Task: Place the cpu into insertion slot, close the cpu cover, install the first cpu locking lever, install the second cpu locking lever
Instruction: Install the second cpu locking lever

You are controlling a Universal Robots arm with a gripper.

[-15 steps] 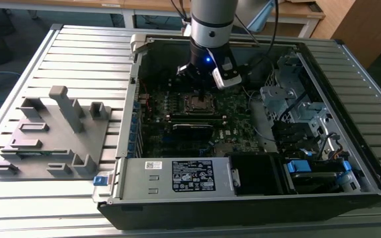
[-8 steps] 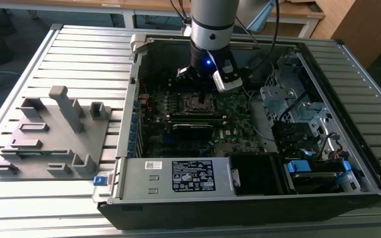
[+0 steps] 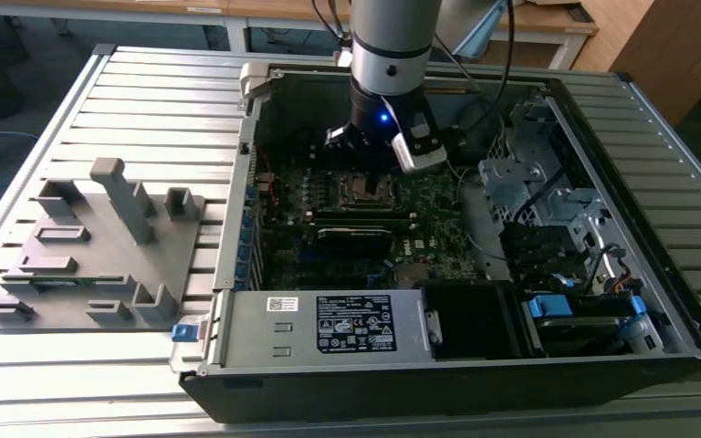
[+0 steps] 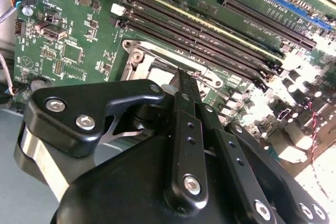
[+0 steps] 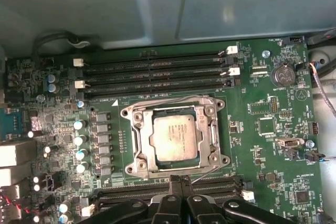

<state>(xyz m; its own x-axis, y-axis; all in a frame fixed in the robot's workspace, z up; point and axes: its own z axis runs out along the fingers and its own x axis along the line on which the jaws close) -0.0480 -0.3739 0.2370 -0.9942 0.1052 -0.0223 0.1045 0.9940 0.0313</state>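
Sitting flat in the slot (image 5: pixel 176 139) near the middle of the green board (image 5: pixel 273 145), the chip (image 5: pixel 175 138) showed its grey metal top through the window of the silvery cover (image 5: pixel 137 145), which lay down over it. The claw (image 5: pixel 181 181) hung just beside the slot's edge with its black fingers (image 4: pixel 185 98) pressed together on nothing, a thin wire lever (image 5: pixel 206 172) running close by, all inside the open computer case (image 3: pixel 643 301) on the slatted counter (image 3: pixel 143 100).
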